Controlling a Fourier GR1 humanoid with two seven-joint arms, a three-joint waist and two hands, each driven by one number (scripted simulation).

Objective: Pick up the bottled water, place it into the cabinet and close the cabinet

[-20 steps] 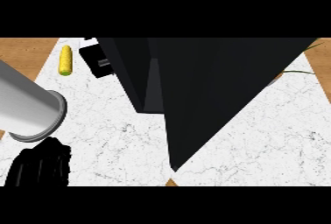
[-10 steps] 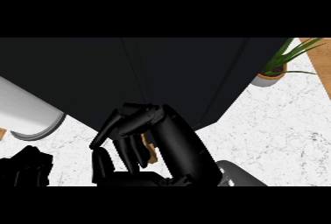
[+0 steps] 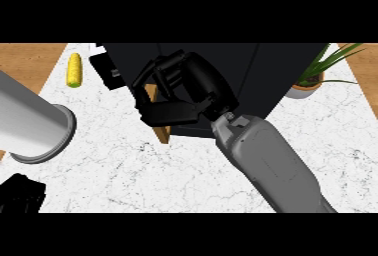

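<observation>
The dark cabinet (image 3: 244,75) fills the upper middle of the head view, with a narrow wooden strip (image 3: 161,131) showing at its lower left edge. My right hand (image 3: 173,107) is up against the cabinet's front beside that strip, fingers curled, its grey forearm (image 3: 266,160) running down to the lower right. No bottled water is visible, and I cannot see anything inside the curled fingers. A grey cylinder stands on the counter at the left side. Only a black part of the left hand (image 3: 18,195) shows in the lower left corner.
A yellow corn cob (image 3: 74,70) lies on the white marble counter (image 3: 148,175) at the upper left. A potted green plant (image 3: 314,82) stands to the right of the cabinet. A small black block (image 3: 103,67) sits by the cabinet's left corner.
My right hand was lower in view one second ago; it has come up to the cabinet's front. The dark panel no longer covers the upper left, so corn and plant both show.
</observation>
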